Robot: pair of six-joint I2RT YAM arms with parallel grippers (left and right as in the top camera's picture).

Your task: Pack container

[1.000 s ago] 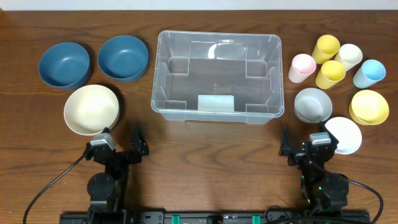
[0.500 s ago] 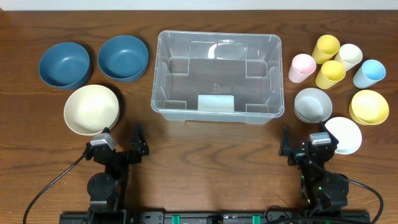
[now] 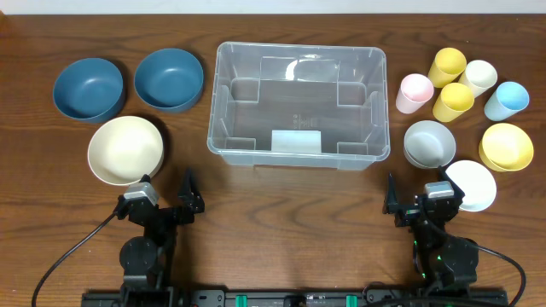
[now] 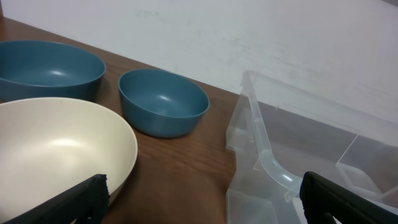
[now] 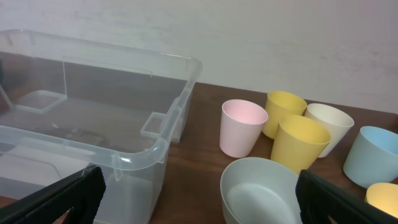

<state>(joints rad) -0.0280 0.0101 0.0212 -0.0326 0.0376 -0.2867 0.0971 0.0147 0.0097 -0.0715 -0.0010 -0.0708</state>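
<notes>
Three bowls, two blue bowls (image 3: 169, 78) and one cream bowl (image 3: 125, 150), sat left of the container (image 3: 256, 155), which stood centred on the table (image 3: 290, 217). Right of it we counted five cups (image 3: 452, 101) and three other bowls (image 3: 429, 143). In front of it, the left gripper (image 3: 168, 194) and right gripper (image 3: 416, 198) both gaped, fingers spread.

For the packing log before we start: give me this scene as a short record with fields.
container: empty, upright
left of it: two blue bowls, cream bowl
right of it: five cups, grey bowl, white bowl, yellow bowl
left gripper: open, holding nothing
right gripper: open, holding nothing
</notes>
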